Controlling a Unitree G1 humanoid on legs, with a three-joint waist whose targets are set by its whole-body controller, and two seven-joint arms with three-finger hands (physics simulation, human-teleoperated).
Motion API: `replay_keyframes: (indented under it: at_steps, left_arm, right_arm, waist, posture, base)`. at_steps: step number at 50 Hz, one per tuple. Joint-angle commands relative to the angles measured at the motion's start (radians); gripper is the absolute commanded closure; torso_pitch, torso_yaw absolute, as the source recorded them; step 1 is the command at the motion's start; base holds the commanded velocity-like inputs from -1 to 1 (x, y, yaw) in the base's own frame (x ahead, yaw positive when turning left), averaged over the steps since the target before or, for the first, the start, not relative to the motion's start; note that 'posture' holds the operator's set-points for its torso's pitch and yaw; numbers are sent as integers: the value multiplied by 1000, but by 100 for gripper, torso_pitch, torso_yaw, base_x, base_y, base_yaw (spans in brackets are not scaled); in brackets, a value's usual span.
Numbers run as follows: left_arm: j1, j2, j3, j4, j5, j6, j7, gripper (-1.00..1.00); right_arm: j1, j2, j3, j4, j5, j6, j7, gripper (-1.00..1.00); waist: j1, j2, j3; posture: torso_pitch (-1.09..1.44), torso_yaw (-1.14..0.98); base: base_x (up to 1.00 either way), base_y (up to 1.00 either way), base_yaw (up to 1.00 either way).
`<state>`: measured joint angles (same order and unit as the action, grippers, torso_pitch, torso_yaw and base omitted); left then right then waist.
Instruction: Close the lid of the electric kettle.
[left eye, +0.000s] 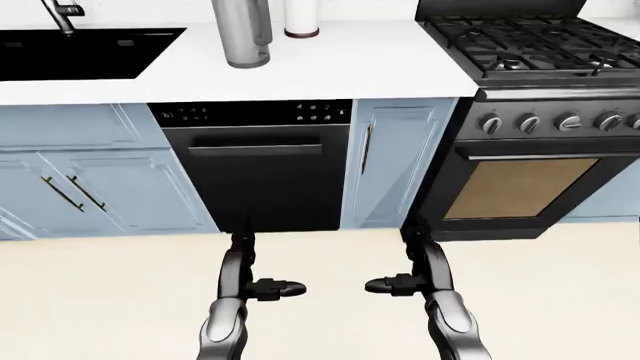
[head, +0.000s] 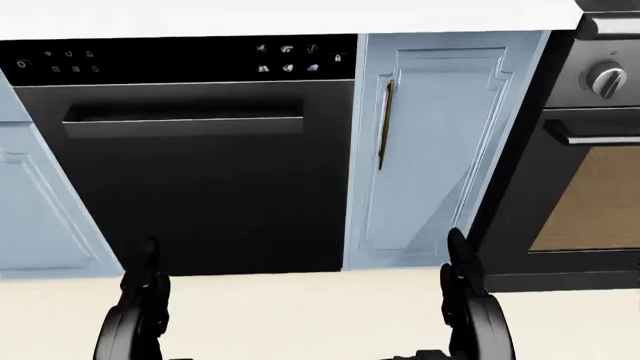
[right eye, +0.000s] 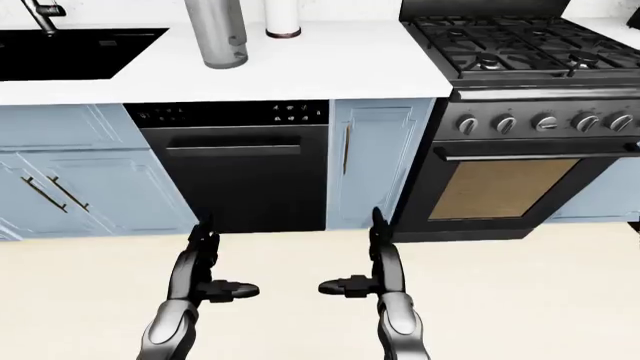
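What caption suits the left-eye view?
Both hands, left hand and right hand, hang open, facing the dishwasher; kettle on counter.

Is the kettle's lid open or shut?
Cannot tell. The kettle stands upright on the counter, but its top is cut off by the picture's edge, so the lid is out of view.

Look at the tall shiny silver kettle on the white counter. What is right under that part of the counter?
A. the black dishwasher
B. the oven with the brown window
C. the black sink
A: in the left-eye view the tall silver metal kettle stands on the white counter directly above the black dishwasher, while the oven sits off to the right and the sink to the left.
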<state>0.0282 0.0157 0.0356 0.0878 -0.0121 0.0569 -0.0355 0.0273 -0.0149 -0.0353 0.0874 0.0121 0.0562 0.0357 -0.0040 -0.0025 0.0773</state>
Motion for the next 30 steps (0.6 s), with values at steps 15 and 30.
replay_keyframes:
  at_steps: [15,30]
  left_arm:
    - [-23,0,-10,-96,21,-51,3,-100]
    - [-141,4,16,-724,-31,475,37,-100]
  right_arm:
    - [-36,-4,17,-51,-57,-69,-24,-100]
    - [-97,8,41,-574,-92,300,-27,-100]
  waist:
    - [8,-5,-80]
    - [8,-2,-90]
  posture:
    - [0,0]
    - [0,0]
  base:
    - [0,0,0]
    - [0,0,0]
